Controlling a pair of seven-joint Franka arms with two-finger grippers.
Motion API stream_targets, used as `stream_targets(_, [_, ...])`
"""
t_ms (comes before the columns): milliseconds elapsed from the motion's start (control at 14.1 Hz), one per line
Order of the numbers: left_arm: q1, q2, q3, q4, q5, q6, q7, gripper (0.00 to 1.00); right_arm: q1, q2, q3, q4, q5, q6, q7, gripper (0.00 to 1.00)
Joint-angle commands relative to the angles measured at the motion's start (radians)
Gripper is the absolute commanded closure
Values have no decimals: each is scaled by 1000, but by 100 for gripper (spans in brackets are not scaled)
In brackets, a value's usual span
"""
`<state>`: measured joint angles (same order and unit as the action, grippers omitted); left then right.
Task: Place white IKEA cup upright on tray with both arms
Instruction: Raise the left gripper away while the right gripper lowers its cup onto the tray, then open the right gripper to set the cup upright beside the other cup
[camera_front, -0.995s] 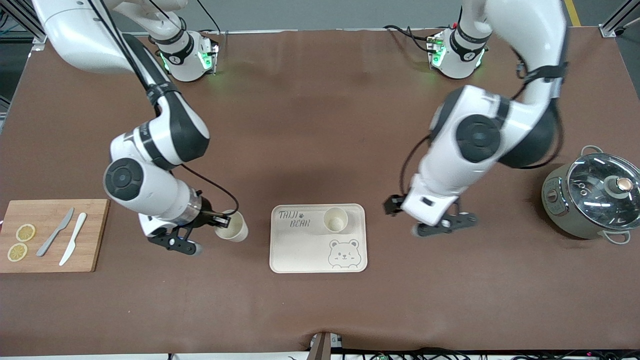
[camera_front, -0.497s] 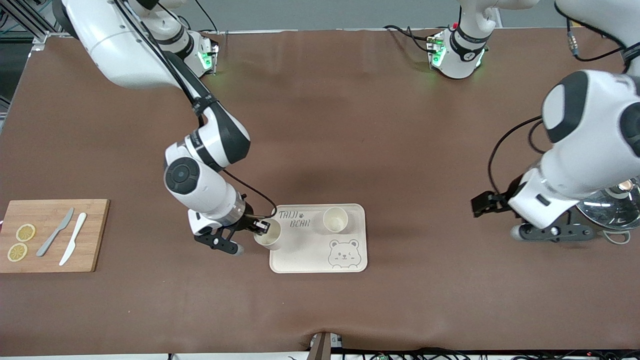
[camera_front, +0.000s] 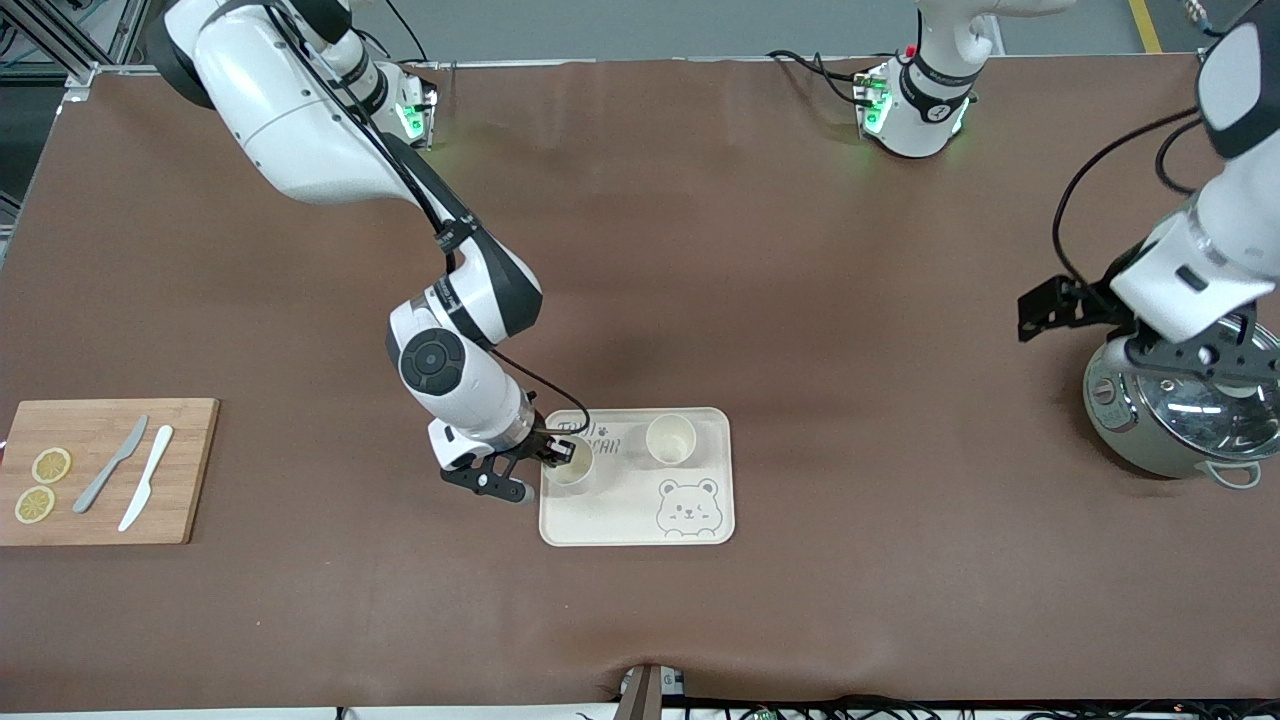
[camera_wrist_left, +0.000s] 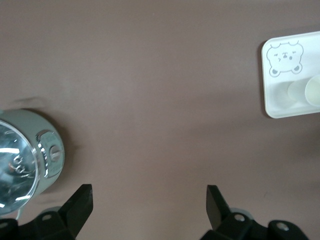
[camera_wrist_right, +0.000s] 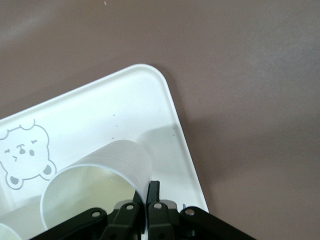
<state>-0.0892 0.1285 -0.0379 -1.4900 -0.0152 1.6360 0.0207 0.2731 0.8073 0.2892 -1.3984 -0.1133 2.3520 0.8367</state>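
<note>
On my screen, the cutting board (camera_front: 105, 470) with two knives (camera_front: 130, 478) and lemon slices (camera_front: 42, 484) sits at the right arm's end of the table. Right gripper (camera_front: 553, 455) is clamped on the rim of a white cup (camera_front: 570, 464), upright over the tray (camera_front: 640, 515), at the tray's end toward the right arm. A second cup (camera_front: 670, 438) stands upright on the tray beside it. Left gripper (camera_wrist_left: 149, 200) hangs high over bare table beside the pot (camera_front: 1185, 408), fingers spread wide, holding nothing.
</note>
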Motion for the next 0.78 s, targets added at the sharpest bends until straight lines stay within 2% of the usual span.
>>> stream_targets(0, [55,-114,-7,-116,-11,16,70,0,29,30,-9,22,-12,21,18,100])
stream_targets(426, [68,-109,-8,-130,-12,44,71,0,58,43,-30,22,-12,27,16,100])
stream_targets(497, [66,-109,-8,-134,-12,48,71,0,58,43,-30,22,-12,26,13,96])
stream_targets(568, [66,-109,-8,-139,-12,51,71,0,58,41,-30,24,-12,26,12,72])
stream_targets(639, [66,-112,-10,-141,-12,50,73,0,55,39,-32,24,-12,26,9,57])
stream_targets(710, [69,-115,-10,-145,-12,48,86,0,51,35,-32,24,-12,24,7,21])
